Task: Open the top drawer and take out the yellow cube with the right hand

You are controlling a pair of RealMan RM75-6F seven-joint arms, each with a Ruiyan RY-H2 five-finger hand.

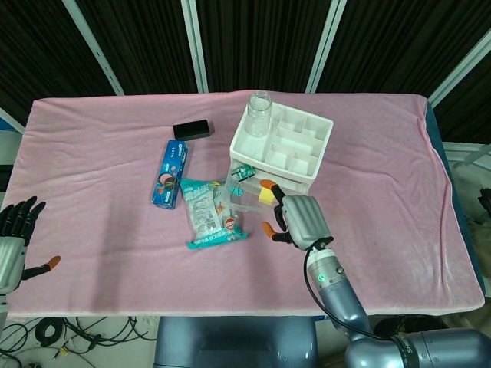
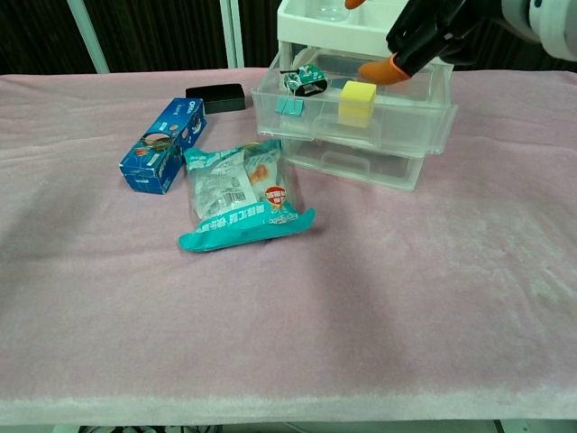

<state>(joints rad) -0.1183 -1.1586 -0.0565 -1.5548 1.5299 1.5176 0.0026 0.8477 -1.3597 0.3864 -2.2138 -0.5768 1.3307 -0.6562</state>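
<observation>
The clear top drawer of the small drawer unit stands pulled out. In it the yellow cube sits near the middle, also visible in the head view. My right hand hovers above the drawer's right half, orange fingertips apart, holding nothing; in the head view this hand partly overlaps the drawer front. My left hand rests off the table's left edge, fingers spread and empty.
A teal binder clip and a green packet lie in the drawer left of the cube. A white compartment tray with a glass jar tops the unit. A teal snack bag, a blue box and a black case lie left of it.
</observation>
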